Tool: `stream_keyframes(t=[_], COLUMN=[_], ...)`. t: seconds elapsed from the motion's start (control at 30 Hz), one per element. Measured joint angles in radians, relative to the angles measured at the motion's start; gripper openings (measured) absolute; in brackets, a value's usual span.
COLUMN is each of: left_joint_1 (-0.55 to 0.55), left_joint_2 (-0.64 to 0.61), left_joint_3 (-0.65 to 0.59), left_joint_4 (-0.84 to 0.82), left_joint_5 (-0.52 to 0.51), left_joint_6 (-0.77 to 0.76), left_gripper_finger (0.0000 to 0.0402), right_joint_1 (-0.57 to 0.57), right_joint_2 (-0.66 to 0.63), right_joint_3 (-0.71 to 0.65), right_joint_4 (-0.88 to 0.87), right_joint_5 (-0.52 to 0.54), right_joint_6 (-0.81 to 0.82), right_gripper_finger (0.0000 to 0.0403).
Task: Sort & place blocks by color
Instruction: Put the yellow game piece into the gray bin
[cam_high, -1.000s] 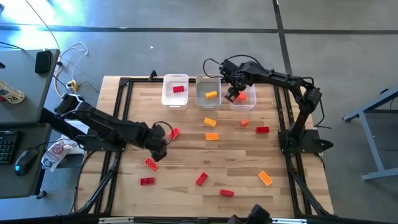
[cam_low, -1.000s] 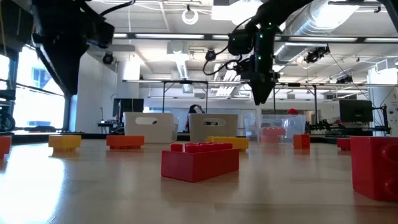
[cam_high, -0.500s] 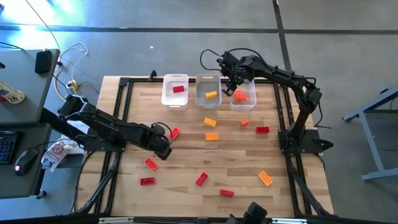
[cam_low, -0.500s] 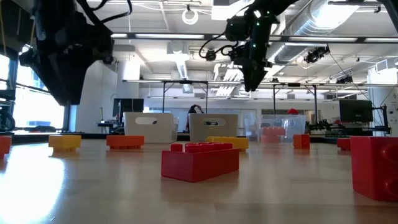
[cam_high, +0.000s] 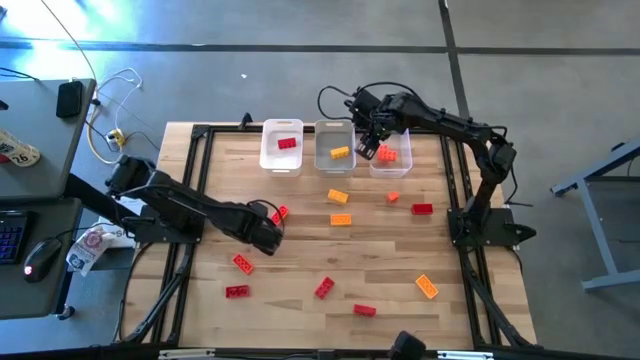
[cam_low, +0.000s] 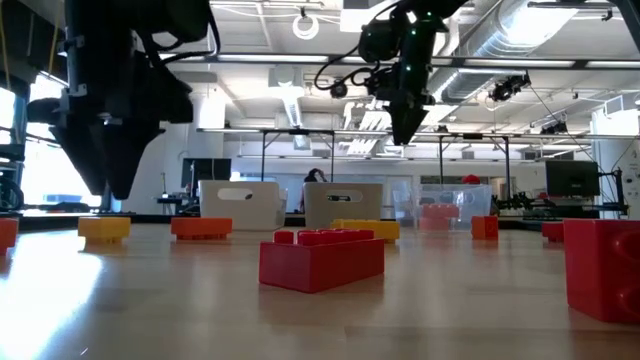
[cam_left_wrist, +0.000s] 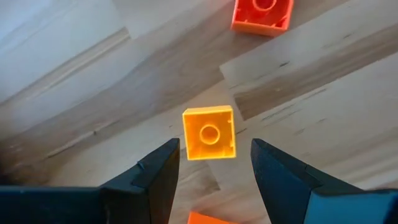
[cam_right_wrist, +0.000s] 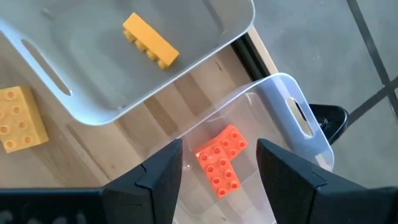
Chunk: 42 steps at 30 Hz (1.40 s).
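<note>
Three bins (cam_high: 335, 146), blocks (cam_high: 339, 219) scattered on the table (cam_high: 300, 250) before them.
Right gripper (cam_high: 371, 140), fingers apart and empty, hovers over the rightmost bin; left gripper (cam_high: 270, 232), fingers apart, hangs well before the bins.

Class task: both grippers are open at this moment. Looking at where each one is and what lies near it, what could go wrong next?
1. The left gripper hangs open over a yellow-orange block, with an orange-red block close by; a skewed descent could nudge either one.
2. The right gripper is open above the clear bin holding orange-red blocks, beside the grey bin; moving low, it might clip a rim.
</note>
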Motion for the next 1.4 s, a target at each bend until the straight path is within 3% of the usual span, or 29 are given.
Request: stream_keyframes(t=[0.77,1.03,1.3,1.4], left_joint_1=[0.000,0.000,-0.018,-0.027], left_joint_2=[0.128,0.181,0.182,0.178], left_joint_3=[0.000,0.002,0.003,0.000], left_joint_4=[0.011,0.014,0.011,0.011], left_joint_5=[0.000,-0.001,-0.063,-0.106], left_joint_6=[-0.058,0.022,0.146,0.182], left_gripper_finger=[0.0186,0.0184,0.0112,0.0104], right_joint_1=[0.004,0.004,0.010,0.020], right_joint_2=[0.000,0.000,-0.013,-0.022], right_joint_3=[-0.001,-0.001,-0.002,-0.002], right_joint_4=[-0.002,-0.003,-0.056,-0.076], right_joint_5=[0.001,0.001,0.004,0.008], right_joint_6=[0.000,0.000,0.028,0.045], right_gripper_finger=[0.0193,0.0193,0.0193,0.0193])
